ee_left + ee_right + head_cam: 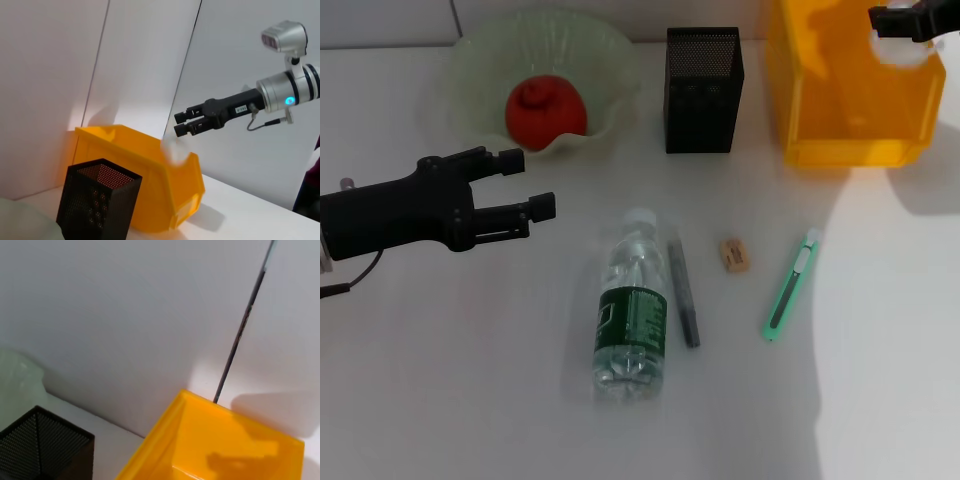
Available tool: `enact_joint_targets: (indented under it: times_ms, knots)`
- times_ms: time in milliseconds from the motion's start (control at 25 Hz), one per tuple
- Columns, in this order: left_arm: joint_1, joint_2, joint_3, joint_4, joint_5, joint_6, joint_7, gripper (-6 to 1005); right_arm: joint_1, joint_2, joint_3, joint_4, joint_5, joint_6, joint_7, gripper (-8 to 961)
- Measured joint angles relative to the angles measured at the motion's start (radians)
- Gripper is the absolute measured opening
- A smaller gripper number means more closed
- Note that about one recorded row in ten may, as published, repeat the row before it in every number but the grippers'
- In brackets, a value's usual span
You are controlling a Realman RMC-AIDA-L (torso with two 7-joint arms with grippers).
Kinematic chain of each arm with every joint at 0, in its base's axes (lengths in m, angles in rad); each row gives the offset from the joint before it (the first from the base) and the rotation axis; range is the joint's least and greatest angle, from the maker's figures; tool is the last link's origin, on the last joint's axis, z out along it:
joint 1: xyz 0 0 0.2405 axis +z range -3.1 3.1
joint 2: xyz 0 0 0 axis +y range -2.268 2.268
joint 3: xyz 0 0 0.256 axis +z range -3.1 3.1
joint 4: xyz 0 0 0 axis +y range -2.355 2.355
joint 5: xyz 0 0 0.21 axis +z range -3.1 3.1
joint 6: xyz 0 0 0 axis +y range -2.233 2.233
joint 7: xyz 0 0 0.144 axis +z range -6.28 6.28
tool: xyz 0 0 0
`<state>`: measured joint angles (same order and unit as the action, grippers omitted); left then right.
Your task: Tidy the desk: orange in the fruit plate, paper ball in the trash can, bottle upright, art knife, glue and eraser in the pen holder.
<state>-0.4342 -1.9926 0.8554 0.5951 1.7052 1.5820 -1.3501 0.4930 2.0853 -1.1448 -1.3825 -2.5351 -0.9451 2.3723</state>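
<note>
Over yellow bin, right end effector releases paper ball; left end effector empty, parted

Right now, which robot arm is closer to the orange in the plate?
The left. Its pincer hangs open just beside the plate holding the orange. The right pincer is far off, over the yellow trash can, with something pale at its tips.

Left hand hovers, fingers parted; right hand raised, fingers parted.
</note>
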Motion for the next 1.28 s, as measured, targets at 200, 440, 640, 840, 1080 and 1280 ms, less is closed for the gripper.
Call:
enact_joint_targets:
  times_ms: [200, 440, 640, 840, 1080, 1280]
  knots:
    - [-0.003, -0.001, -0.013, 0.008, 0.000, 0.002, -0.004, 847, -0.015, -0.002, -0.001, 0.021, 0.056, 0.030, -0.015, 755]
    - [0.001, -0.014, -0.011, 0.122, 0.009, -0.003, -0.128, 847, -0.128, -0.004, 0.006, -0.108, 0.221, -0.062, -0.071, 822]
    - [-0.006, -0.056, 0.029, 0.448, 0.141, -0.002, -0.488, 846, -0.300, -0.004, 0.020, -0.162, 0.599, -0.256, -0.325, 845]
    - [-0.060, -0.075, 0.232, 0.763, 0.363, -0.068, -0.925, 844, -0.400, -0.003, 0.071, 0.045, 0.878, -0.490, -0.630, 845]
    - [-0.198, -0.080, 0.427, 0.803, 0.613, -0.097, -1.201, 841, -0.373, -0.006, 0.214, 0.440, 0.952, -0.658, -0.912, 845]
    - [-0.289, -0.087, 0.525, 0.764, 0.769, -0.109, -1.345, 838, -0.359, -0.006, 0.243, 0.634, 0.945, -0.694, -1.125, 845]
